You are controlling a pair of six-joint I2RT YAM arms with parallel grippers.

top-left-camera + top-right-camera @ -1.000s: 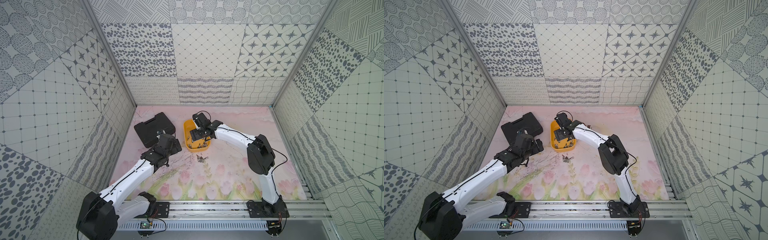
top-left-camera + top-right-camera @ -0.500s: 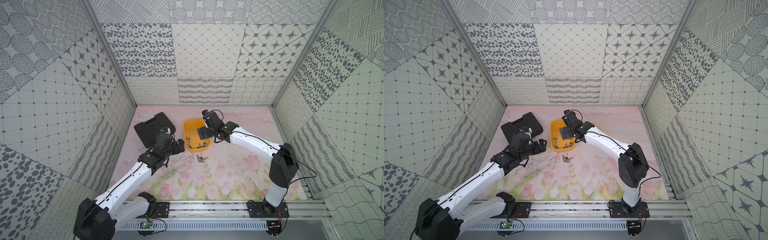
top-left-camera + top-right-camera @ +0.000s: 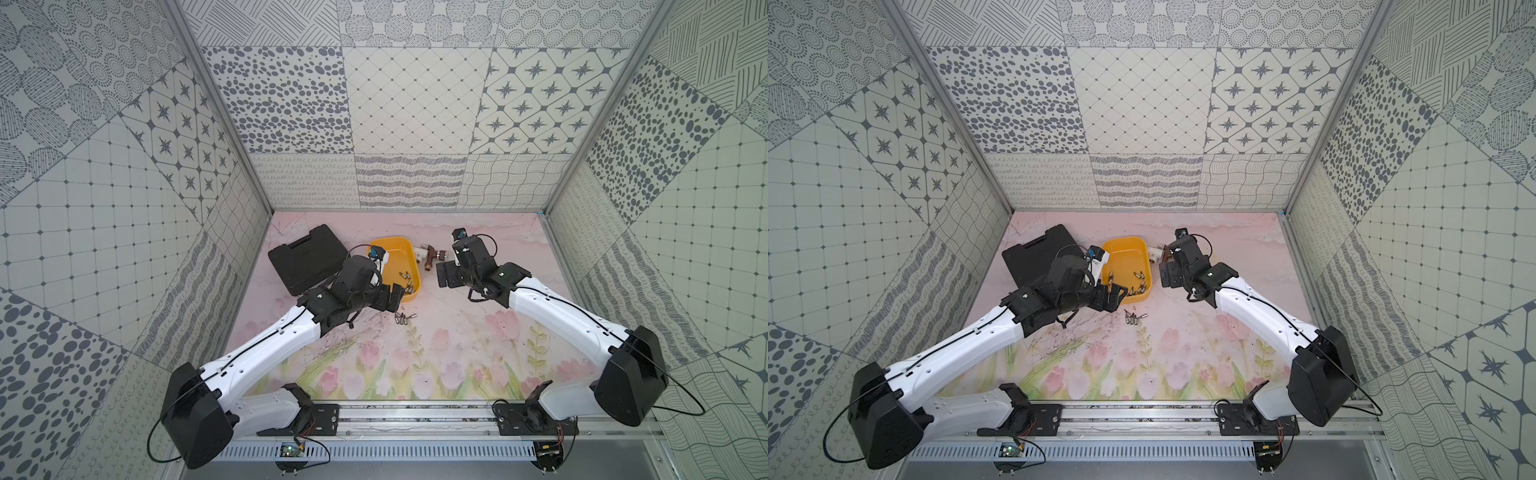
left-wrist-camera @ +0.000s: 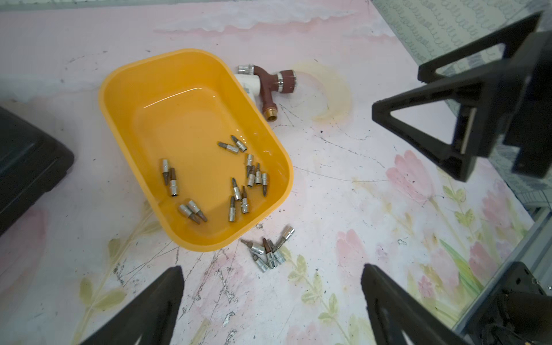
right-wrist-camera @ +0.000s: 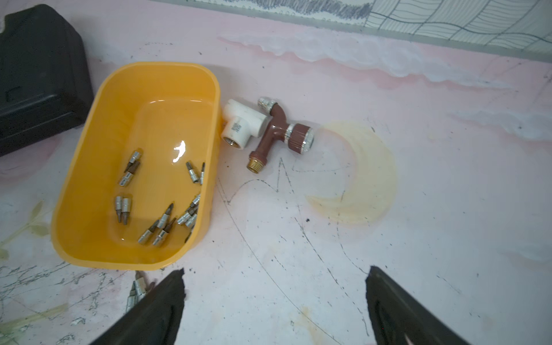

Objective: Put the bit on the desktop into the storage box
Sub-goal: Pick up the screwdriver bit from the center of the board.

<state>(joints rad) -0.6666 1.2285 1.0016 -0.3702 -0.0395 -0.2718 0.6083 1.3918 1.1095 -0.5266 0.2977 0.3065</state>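
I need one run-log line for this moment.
left gripper: open, empty | right gripper: open, empty | storage box: bits inside | desktop: loose bits beside box

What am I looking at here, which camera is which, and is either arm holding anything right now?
Two white robot arms work over a flowered desktop. Two pictures look down from above; the other two come from a camera on each wrist. The left pincer and right pincer are both open and empty. A yellow storage box holds many bits; a few loose bits lie beside it on the desktop. A black tool case and a brown tap fitting lie nearby.
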